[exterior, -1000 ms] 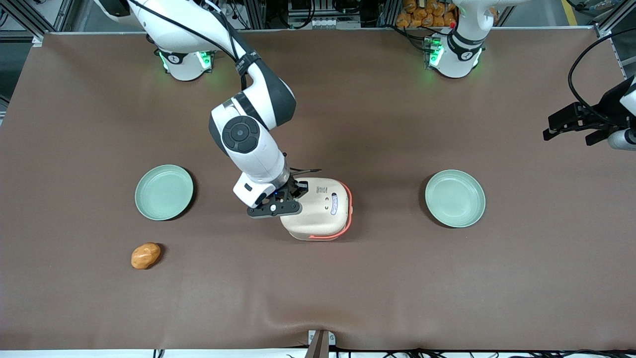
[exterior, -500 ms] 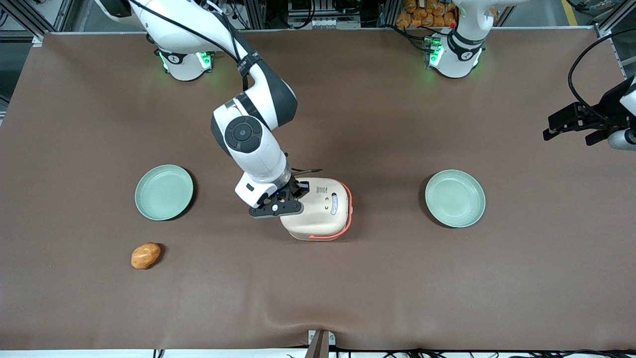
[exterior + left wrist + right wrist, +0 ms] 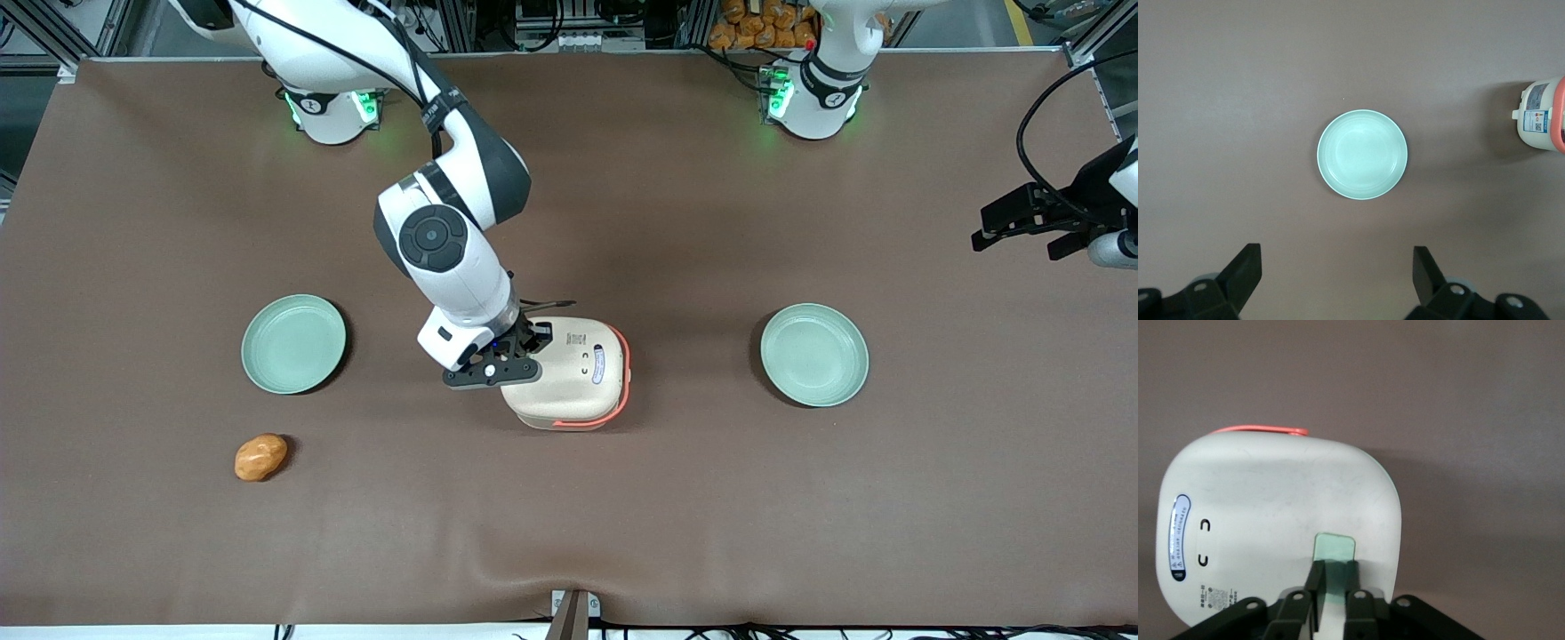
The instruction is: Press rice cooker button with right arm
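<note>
The cream rice cooker (image 3: pixel 578 382) with its coral-orange handle band stands mid-table, lid down; it also shows in the right wrist view (image 3: pixel 1271 500) and the left wrist view (image 3: pixel 1538 117). The small pale green button (image 3: pixel 1335 547) sits on the lid near its edge. The white right arm (image 3: pixel 436 240) reaches down over the cooker. Its black gripper (image 3: pixel 524 345) is at the cooker's edge toward the working arm's end. In the right wrist view the gripper (image 3: pixel 1336 568) has its fingers close together, with the tips resting on the button.
Two round pale green plates lie on the brown table, one toward the working arm's end (image 3: pixel 293 344) and one toward the parked arm's end (image 3: pixel 814 355), the latter also in the left wrist view (image 3: pixel 1362 155). An orange-brown lump (image 3: pixel 260 456) lies nearer the front camera.
The right arm's wrist and elbow shifted by a few pixels and came back. The gripper stays at the cooker's lid edge. The cooker has not moved.
</note>
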You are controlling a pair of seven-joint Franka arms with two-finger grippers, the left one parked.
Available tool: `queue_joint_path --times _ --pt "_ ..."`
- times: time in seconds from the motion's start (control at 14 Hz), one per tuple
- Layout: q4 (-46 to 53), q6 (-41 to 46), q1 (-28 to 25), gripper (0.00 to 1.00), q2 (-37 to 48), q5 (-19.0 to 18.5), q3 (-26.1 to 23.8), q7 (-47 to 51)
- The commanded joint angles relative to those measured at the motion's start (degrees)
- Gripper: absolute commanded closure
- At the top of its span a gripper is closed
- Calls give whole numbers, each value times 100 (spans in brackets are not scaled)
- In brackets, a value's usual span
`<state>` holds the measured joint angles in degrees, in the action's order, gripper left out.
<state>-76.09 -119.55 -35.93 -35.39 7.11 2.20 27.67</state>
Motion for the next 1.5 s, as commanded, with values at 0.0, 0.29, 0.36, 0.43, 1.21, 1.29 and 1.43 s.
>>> queue_joint_path --times 0.0,0.29,0.36,0.43,1.21,1.29,1.43 --pt "-55 221 7 0 391 -69 62 90" --pt "-98 1248 208 0 980 -78 474 11" --pt "-107 1459 392 0 1121 -78 475 -85" --pt "-134 1635 585 0 1244 -78 475 -330" --pt "-327 2656 2274 0 2334 -587 484 -2580" --pt "-345 2752 2370 0 2431 -614 484 -2739" --pt "-545 2859 2686 0 2763 -614 431 -2994"
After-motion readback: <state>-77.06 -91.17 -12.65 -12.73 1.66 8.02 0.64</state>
